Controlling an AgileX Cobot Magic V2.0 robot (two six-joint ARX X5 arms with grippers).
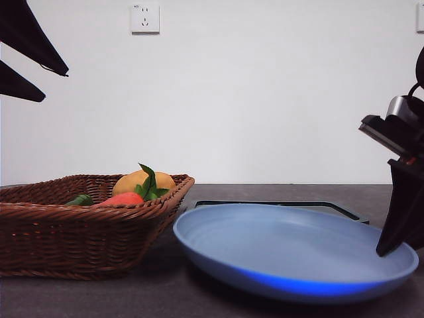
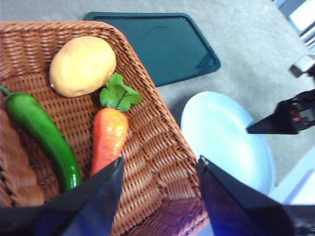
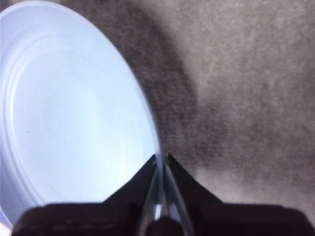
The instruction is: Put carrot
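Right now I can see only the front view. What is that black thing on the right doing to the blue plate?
Observer: That is the right gripper. Its wrist view shows its jaws shut on the rim of the blue plate.
Operator: And the black points at the top left?
Observer: Those are the left gripper. It is open and holds nothing, and it hovers above the wicker basket.
Operator: What is the green bit beside the carrot?
Observer: A long green chili pepper, lying on the basket floor. The carrot lies beside it, with its leaves toward the potato.
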